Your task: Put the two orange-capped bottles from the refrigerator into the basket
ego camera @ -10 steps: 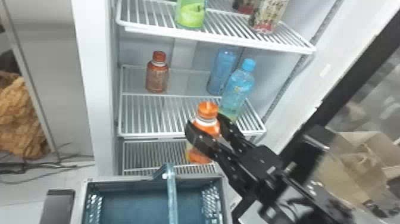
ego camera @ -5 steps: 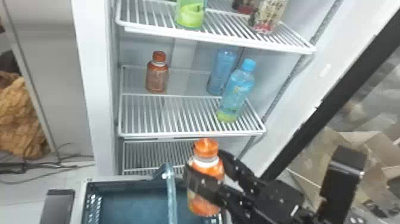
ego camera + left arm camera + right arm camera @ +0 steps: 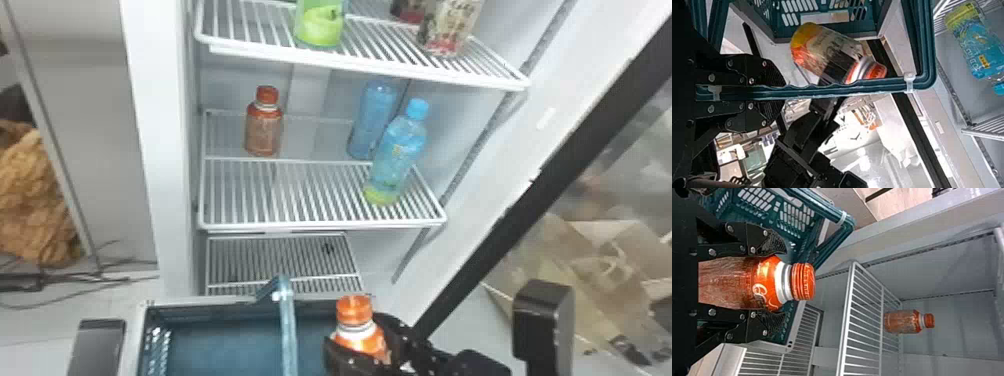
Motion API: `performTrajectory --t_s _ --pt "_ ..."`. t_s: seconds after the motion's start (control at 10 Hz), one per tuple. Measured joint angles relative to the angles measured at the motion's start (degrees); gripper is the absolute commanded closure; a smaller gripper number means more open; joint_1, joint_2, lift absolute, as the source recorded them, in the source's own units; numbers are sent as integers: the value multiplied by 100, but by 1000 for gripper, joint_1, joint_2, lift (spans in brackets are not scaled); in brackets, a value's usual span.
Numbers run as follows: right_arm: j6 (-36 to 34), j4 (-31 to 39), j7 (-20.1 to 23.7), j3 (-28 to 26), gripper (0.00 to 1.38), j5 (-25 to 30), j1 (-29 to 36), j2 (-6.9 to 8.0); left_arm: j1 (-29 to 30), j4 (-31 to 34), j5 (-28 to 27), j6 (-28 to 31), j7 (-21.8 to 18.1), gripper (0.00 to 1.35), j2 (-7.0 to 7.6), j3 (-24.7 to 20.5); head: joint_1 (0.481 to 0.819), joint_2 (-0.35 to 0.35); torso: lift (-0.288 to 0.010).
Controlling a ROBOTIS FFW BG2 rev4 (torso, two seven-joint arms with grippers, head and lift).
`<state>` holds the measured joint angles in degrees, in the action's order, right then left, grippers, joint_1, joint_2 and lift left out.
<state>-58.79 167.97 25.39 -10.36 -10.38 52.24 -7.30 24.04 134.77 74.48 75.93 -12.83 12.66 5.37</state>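
Observation:
In the head view my right gripper [image 3: 367, 345] holds an orange-capped bottle [image 3: 355, 325] upright by the basket's [image 3: 220, 302] right side. In the right wrist view that gripper [image 3: 775, 284] is shut on the bottle [image 3: 746, 282], one finger on either side. The other orange-capped bottle [image 3: 263, 130] stands on the middle refrigerator shelf, at the left. In the left wrist view my left gripper [image 3: 775, 92] is shut on the basket handle [image 3: 828, 90], with the held bottle [image 3: 828, 51] beyond it.
Two blue bottles [image 3: 397, 155] stand at the right of the middle shelf [image 3: 320, 225]. A green-bottomed bottle [image 3: 321, 25] and a patterned container [image 3: 447, 30] are on the shelf above. The open refrigerator door [image 3: 500, 230] slants along the right.
My right gripper has drawn back from the refrigerator with the bottle, coming down and toward the basket's right side. The shelf bottles and the basket have stayed put.

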Motion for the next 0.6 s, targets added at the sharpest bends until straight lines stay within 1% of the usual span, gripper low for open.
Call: performTrajectory --t_s 0.2,0.4,0.5,0.6 --pt "-93 0 7 169 884 -88 -155 -23 0 0 0 0 0 1193 -1 0 695 -350 -288" --pt "-97 0 9 214 567 -98 -204 -39 5 -1 6 0 -2 1193 -8 -7 695 -350 -288" --pt "-90 -20 14 205 472 -110 -225 -49 12 -1 10 0 -5 1194 -9 -11 695 -350 -288" --pt "-4 -82 40 207 427 -117 -248 -51 14 -1 12 0 -6 1193 -9 -11 695 -350 -288"
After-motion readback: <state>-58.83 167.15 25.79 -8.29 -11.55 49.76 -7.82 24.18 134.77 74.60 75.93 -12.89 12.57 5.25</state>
